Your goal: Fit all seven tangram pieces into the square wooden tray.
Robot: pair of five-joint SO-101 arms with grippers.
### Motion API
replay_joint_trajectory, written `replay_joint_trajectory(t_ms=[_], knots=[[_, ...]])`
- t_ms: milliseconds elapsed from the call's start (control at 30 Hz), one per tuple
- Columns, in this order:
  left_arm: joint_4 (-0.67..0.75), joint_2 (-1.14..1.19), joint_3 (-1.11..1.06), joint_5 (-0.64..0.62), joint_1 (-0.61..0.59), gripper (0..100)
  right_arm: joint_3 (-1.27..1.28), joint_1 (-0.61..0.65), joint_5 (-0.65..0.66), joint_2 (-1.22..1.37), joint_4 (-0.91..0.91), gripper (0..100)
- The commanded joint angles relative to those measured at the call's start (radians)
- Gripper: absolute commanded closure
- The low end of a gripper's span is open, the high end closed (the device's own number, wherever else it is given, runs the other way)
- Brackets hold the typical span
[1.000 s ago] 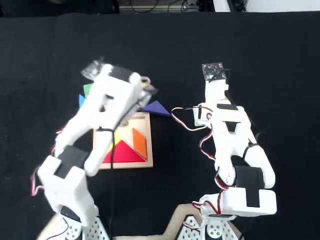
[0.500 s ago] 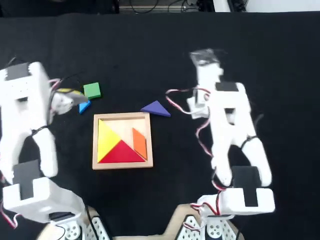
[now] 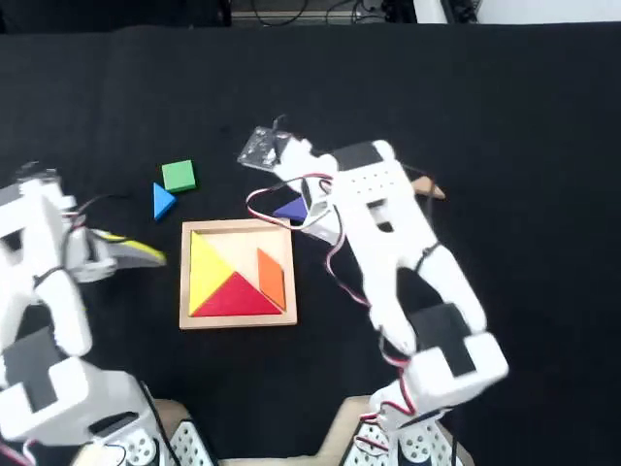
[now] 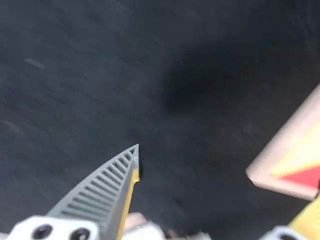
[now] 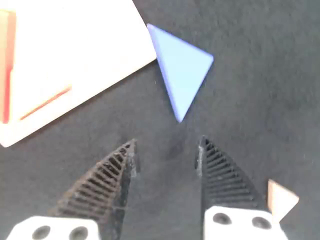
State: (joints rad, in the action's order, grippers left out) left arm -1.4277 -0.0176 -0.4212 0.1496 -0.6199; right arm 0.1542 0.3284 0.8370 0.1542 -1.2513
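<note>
The square wooden tray (image 3: 238,314) lies mid-table and holds a yellow triangle (image 3: 206,267), a red triangle (image 3: 238,296) and an orange piece (image 3: 274,275). A purple triangle (image 3: 289,207) lies just off the tray's far right corner. My right gripper (image 3: 309,216) hangs over it, open; in the right wrist view the purple triangle (image 5: 181,75) sits just beyond the right gripper (image 5: 167,145), beside the tray (image 5: 100,65). My left gripper (image 3: 136,252) is left of the tray, open and holding nothing; its grey finger (image 4: 112,185) points at bare cloth near the tray corner (image 4: 277,172).
A green square (image 3: 179,176) and a blue triangle (image 3: 163,200) lie on the black cloth beyond the tray's far left corner. A small tan triangle (image 3: 427,186) lies right of the right arm, also at the tan triangle (image 5: 282,197) beside the right finger.
The left arm has pulled away from over the tray to its left side. The right arm has swung left and up over the purple triangle.
</note>
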Motion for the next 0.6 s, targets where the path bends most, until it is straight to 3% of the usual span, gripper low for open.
replay_joint_trajectory(t_ms=[0,100,233,367,467,567], knots=[[0.095,-0.180,-0.008,0.101,-0.117,50,-0.157,0.018,0.025,0.090,-0.026,80.7],[0.118,-0.227,-0.004,0.044,-0.090,59,-0.291,0.020,0.028,0.173,-0.094,80.7],[0.068,-0.226,-0.045,0.068,-0.007,73,-0.427,0.014,0.100,0.255,-0.206,80.7],[0.132,-0.239,-0.211,0.078,0.044,70,-0.510,0.031,0.137,0.325,-0.272,80.6],[0.292,-0.269,-0.374,0.133,0.004,66,-0.550,0.046,0.158,0.384,-0.284,79.8],[0.451,-0.331,-0.547,0.149,-0.062,66,-0.591,0.054,0.160,0.440,-0.284,71.2]])
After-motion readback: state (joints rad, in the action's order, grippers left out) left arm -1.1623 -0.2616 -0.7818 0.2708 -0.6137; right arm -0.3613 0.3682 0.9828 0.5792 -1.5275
